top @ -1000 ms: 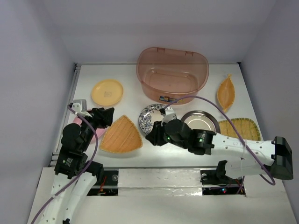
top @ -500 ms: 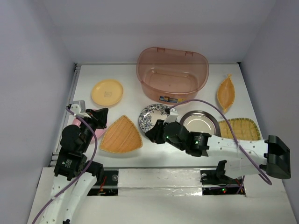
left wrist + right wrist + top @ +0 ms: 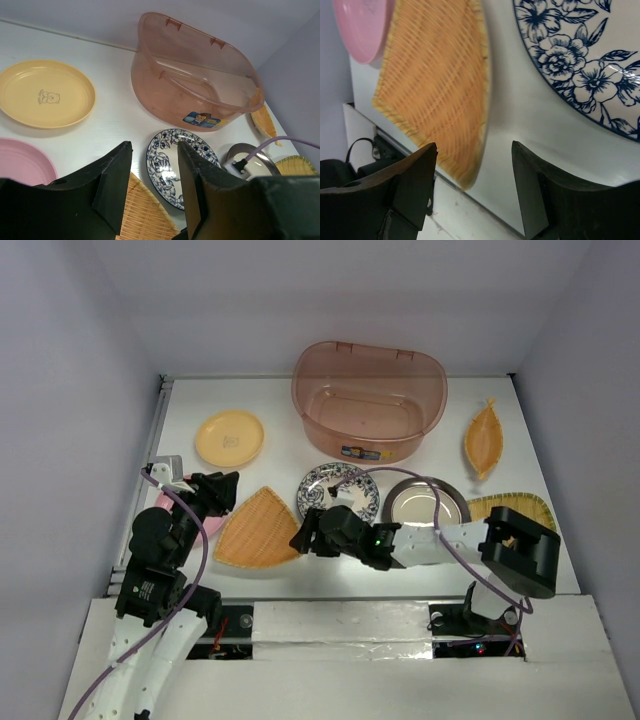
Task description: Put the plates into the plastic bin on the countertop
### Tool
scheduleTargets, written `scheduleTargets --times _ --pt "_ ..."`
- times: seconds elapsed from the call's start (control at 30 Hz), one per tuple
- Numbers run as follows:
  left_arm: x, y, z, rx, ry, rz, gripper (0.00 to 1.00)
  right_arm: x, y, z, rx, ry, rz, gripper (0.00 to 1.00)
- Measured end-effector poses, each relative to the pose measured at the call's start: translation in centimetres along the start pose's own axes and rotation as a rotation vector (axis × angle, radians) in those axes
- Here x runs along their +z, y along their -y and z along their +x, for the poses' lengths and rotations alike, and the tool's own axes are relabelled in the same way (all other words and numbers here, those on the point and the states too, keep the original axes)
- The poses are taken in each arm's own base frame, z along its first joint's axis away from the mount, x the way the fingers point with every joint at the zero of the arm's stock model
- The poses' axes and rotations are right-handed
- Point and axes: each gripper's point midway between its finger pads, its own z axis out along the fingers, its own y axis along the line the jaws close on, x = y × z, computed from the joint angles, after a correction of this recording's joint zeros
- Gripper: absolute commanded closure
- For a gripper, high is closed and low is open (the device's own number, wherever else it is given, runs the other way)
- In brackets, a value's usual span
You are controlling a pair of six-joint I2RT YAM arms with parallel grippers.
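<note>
Woven triangle (image 3: 435, 90), just beyond parted right jaws

Seven mixed plates (image 3: 230, 438) flat on the white countertop (image 3: 232, 395), outside the reddish-brown plastic bin (image 3: 368, 400)

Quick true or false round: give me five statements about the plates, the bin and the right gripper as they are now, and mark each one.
1. The plastic bin has no plates in it. True.
2. In the top view, the leaf-shaped plate lies left of the bin. False: it lies to the bin's right.
3. The right gripper is clamped on the floral plate. False: its jaws are open and empty, between the woven triangle and that plate.
4. The metal plate lies just right of the floral plate. True.
5. The yellow-orange round plate is stacked on the pink plate. False: the two lie apart.
</note>
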Motion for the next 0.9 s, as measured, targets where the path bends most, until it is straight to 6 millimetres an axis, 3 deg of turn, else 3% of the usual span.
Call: scheduleTargets --times 0.17,0.43,0.53,0.77,0.9 --pt "-0.1 0.0 -0.1 0.000 0.003 0.002 0.61 1.6 1.6 1.4 0.022 -0.048 0.036 0.36" --pt "-0.1 0.2 0.0 0.000 0.000 0.009 0.61 3.3 2.0 2.4 0.075 -0.078 0.025 0.47" --pt "-0.1 0.2 0.0 0.000 -0.001 0.009 0.61 3.4 1.6 2.2 0.098 -0.069 0.002 0.55" --pt "-0.1 0.2 0.0 0.000 -0.001 0.009 0.61 3.3 1.2 1.8 0.128 -0.049 -0.032 0.94" --pt "-0.1 0.2 0.0 0.000 0.000 0.009 0.61 2.1 1.8 1.6 0.137 -0.047 -0.025 1.00"
